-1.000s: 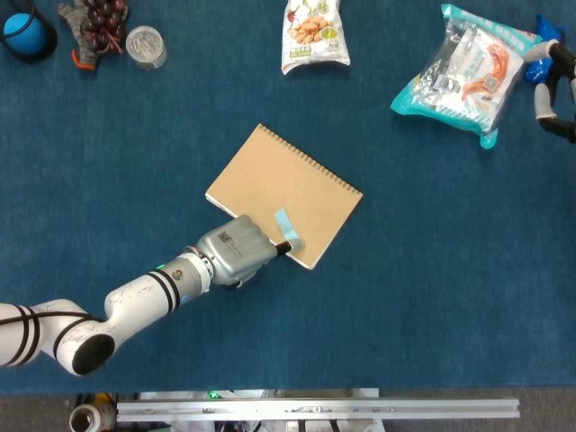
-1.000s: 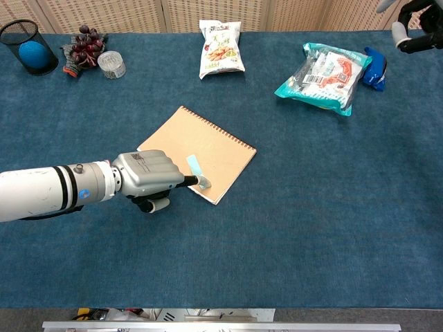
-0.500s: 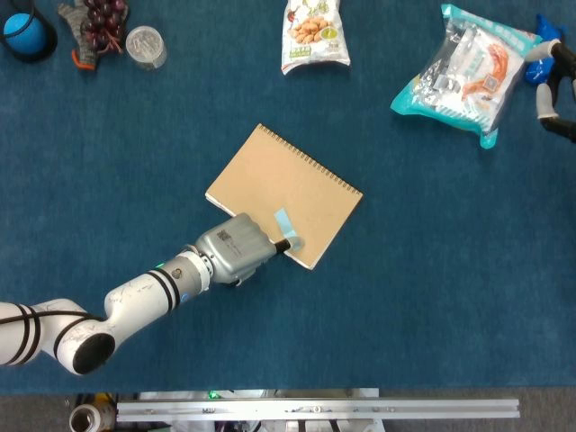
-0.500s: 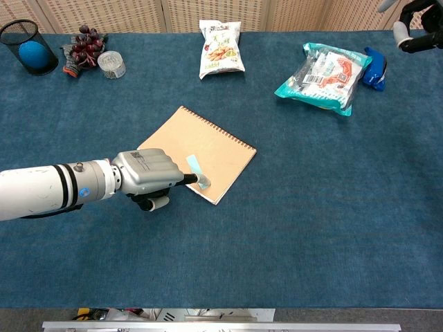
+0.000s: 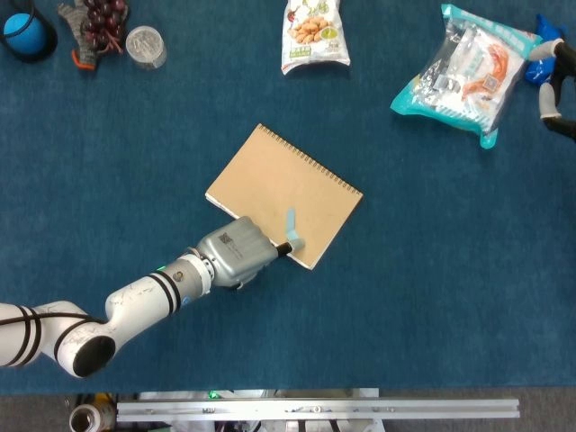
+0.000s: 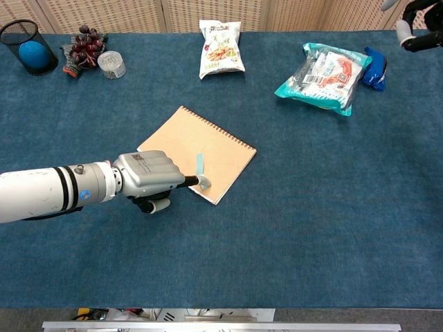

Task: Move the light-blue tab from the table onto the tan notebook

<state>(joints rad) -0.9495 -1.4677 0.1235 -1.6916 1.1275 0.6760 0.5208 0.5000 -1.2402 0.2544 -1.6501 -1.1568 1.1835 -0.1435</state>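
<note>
Light-blue tab (image 5: 290, 225) had tipped up on the tan notebook (image 5: 279, 189); one fingertip of my left robot hand (image 5: 236, 253) touched it.

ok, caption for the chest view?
Left hand touches the light-blue tab on the tan notebook near its front edge.

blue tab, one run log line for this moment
left hand: one fingertip on blue tab | tab: on notebook near corner | right hand: idle, far right
</note>
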